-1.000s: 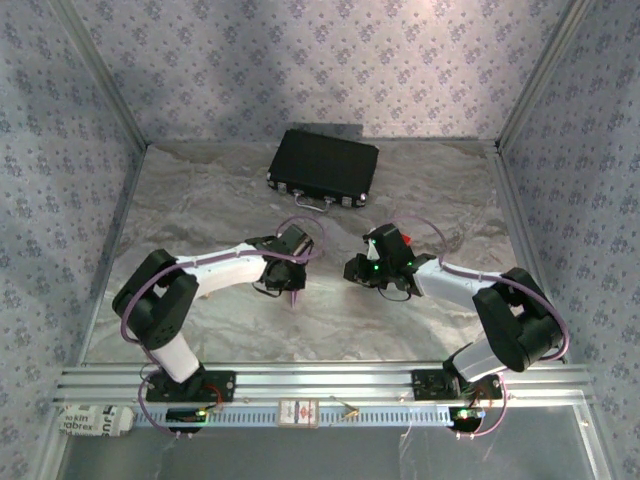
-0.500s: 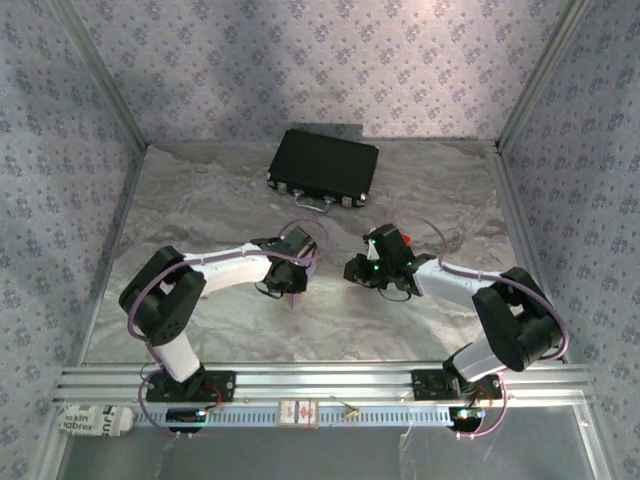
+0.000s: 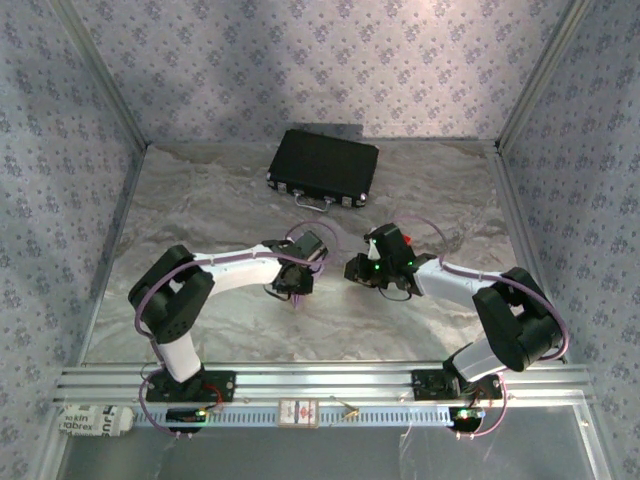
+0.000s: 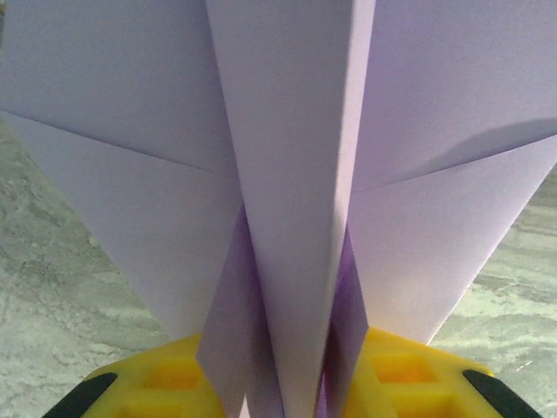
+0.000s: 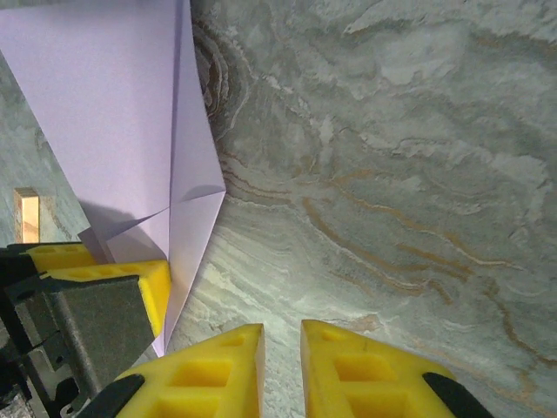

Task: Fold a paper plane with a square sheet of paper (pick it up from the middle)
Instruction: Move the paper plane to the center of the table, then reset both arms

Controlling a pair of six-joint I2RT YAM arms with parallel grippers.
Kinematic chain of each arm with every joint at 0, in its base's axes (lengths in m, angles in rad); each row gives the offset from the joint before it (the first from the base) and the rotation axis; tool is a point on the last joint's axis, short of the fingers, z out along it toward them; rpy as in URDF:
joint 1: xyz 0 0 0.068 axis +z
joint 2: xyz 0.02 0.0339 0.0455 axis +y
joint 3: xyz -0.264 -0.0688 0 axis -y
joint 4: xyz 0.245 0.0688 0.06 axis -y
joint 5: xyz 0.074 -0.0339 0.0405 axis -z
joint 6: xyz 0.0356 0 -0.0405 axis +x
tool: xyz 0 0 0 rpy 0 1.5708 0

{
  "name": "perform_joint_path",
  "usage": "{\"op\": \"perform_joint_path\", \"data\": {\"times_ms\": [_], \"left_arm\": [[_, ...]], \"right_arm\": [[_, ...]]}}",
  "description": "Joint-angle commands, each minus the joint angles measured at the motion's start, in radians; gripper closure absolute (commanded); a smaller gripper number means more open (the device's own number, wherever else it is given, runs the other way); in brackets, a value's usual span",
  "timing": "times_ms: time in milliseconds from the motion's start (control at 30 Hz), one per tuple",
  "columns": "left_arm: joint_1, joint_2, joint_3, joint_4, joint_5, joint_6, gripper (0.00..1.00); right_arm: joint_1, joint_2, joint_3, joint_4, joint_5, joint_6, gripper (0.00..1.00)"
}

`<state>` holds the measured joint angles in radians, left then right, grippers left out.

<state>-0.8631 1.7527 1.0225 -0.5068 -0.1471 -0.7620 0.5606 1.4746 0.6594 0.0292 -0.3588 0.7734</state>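
The paper plane [image 4: 287,174] is a pale lilac dart with a long centre keel, seen from behind in the left wrist view. Its keel stands between the yellow fingers [image 4: 400,374] of my left gripper [image 4: 287,383]. The jaws stand apart and the paper's layers fan loosely between them. From above, the lilac tip [image 3: 297,301] pokes out below the left gripper [image 3: 297,288]. In the right wrist view the plane [image 5: 113,113] rests on the table at the left. My right gripper [image 5: 283,348] hovers beside it, narrowly open and empty, a short way right of the left one [image 3: 352,270].
A black case [image 3: 323,167] lies at the back of the marbled grey table [image 3: 200,200]. A small pale block [image 5: 26,216] sits by the plane's far side. Patterned walls close in the table on three sides.
My left arm has swung slightly right, its fingers staying almost in place. The right arm has stayed put.
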Motion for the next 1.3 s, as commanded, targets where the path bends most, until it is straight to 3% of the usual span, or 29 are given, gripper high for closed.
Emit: {"op": "perform_joint_path", "data": {"times_ms": [0,533,1000,1167,1267], "left_arm": [[-0.014,0.064,-0.013,-0.032,0.027,-0.074,0.69],[-0.057,0.042,0.034,-0.089,-0.018,-0.175,0.63],[-0.057,-0.105,0.048,-0.107,-0.049,-0.186,0.53],[-0.057,-0.184,0.045,-0.118,-0.072,-0.178,0.51],[-0.054,-0.253,0.034,-0.115,-0.128,-0.135,0.48]], "right_arm": [[-0.014,-0.039,-0.014,-0.033,0.001,-0.012,0.80],[-0.071,-0.120,-0.041,-0.082,-0.024,-0.056,0.80],[-0.184,-0.302,-0.027,-0.264,0.096,-0.137,0.78],[-0.230,-0.380,-0.005,-0.340,0.194,-0.200,0.70],[-0.241,-0.445,0.026,-0.387,0.335,-0.263,0.50]]}}
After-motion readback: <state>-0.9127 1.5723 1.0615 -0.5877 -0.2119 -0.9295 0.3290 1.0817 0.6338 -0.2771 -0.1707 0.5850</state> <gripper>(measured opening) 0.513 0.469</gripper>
